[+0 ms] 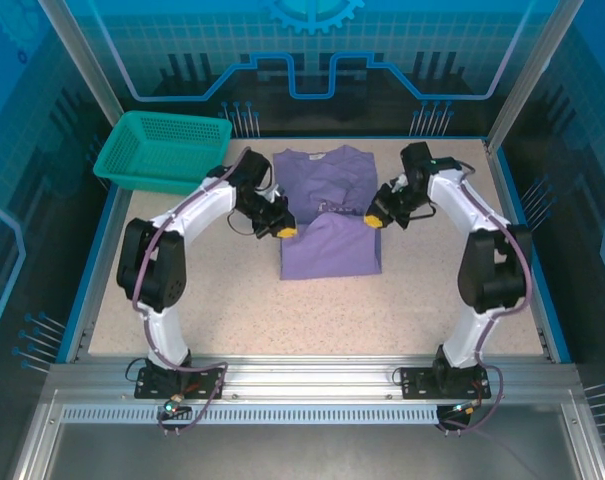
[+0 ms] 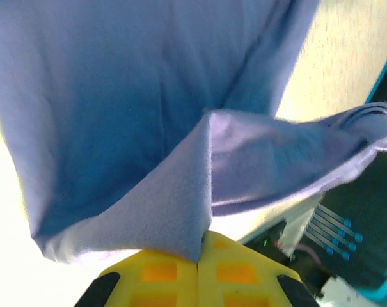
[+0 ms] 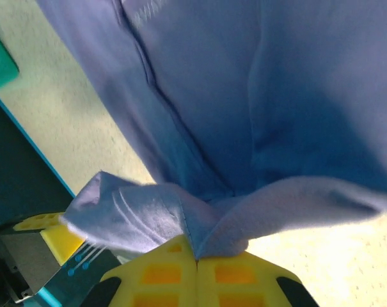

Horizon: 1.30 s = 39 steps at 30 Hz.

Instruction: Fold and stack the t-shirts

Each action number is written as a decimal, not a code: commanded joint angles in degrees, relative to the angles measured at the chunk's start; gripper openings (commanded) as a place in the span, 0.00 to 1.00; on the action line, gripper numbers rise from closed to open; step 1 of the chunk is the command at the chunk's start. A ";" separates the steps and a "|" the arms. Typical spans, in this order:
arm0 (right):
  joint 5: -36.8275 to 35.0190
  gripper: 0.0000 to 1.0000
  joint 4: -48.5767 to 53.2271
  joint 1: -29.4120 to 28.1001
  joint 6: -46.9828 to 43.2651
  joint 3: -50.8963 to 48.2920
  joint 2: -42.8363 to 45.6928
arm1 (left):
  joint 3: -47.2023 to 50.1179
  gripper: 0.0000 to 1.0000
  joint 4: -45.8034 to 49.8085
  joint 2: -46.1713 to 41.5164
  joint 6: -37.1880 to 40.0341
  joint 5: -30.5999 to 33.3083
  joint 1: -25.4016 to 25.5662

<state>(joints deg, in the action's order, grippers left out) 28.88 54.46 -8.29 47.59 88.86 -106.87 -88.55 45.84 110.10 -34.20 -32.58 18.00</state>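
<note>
- Nearest the arm bases, the speckled beige table (image 1: 282, 320) lies bare up to the near edge of the soft lavender-purple short-sleeved t-shirt (image 1: 330, 255), which sits at the middle of the table between the two arms.
- The left end effector (image 1: 285, 230) is closed on the garment's left edge and the right end effector (image 1: 374, 219) is closed on its right edge, level with each other about halfway up the cloth.
- The step in hand is judged to be a crosswise fold. The near half appears as a paler panel hanging from the two grips, though it cannot be settled from above whether the pinched edge is the hem.
- The next move is judged to call for both grips to be carried evenly toward the collar, the cloth to be laid flat, and only then released.
- In the left wrist view, the left end effector (image 2: 198, 265) is seen with pads pressed together on a bunched corner. The same is seen at the right end effector (image 3: 196, 261), and small white lettering (image 3: 148, 13) is made out.
- Farthest off, a teal plastic mesh basket (image 1: 162, 150) stands at the table's far left corner, apart from the shirt.
</note>
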 commanded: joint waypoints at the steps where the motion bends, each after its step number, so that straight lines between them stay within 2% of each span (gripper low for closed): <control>1: -1.56 0.00 3.07 0.93 2.96 5.17 -5.73 | -5.66 0.00 0.32 4.50 -4.88 3.65 -2.35; 10: -2.32 0.00 7.62 1.50 3.72 23.85 -21.98 | -17.56 0.00 0.58 15.80 -6.65 7.10 -5.12; 11: -2.49 0.00 8.67 1.55 3.51 25.97 -23.53 | -18.31 0.06 0.73 16.60 -6.87 7.43 -5.46; 13: -3.24 0.03 11.08 1.75 3.37 29.77 -26.14 | -19.97 0.10 1.30 18.62 -7.29 7.35 -6.08; 14: -3.06 0.09 11.65 1.93 3.48 30.96 -28.21 | -20.80 0.14 2.05 19.35 -7.29 7.41 -6.21; 18: -3.46 0.41 12.24 3.09 4.48 31.78 -29.14 | -23.31 0.56 4.82 19.41 -6.57 10.78 -6.38; 19: -4.00 0.45 12.57 3.57 4.66 31.39 -28.53 | -23.26 0.62 5.37 18.55 -6.26 12.31 -6.44; 21: -6.33 0.51 11.71 3.99 4.44 29.12 -24.90 | -22.95 0.67 6.83 15.78 -5.43 16.32 -6.39; 24: -7.37 0.54 5.77 3.49 2.98 21.41 -16.75 | -19.60 0.65 5.92 9.56 -4.28 20.89 -5.45; 26: -5.36 0.51 1.71 1.85 1.25 15.57 -12.07 | -16.73 0.58 3.80 6.10 -3.65 20.46 -3.60; 28: -2.05 0.44 -0.38 -0.57 -0.89 10.41 -9.21 | -14.10 0.47 1.76 4.22 -2.27 17.32 -0.44; 31: 0.44 0.33 -2.90 -4.18 -2.63 3.06 -6.78 | -11.00 0.33 -0.12 5.51 -0.76 8.48 4.15; 34: 0.28 0.27 -7.45 -6.57 -1.25 -5.21 -5.51 | -8.07 0.29 -1.08 7.42 0.50 4.61 7.42; 39: -0.82 0.21 -9.81 -8.62 -3.13 -11.55 -10.32 | 0.14 0.27 -3.60 9.26 5.31 9.18 9.18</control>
<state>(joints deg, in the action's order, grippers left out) 28.10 47.24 -17.28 45.98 80.05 -114.87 -92.51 42.59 117.32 -32.75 -23.92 28.47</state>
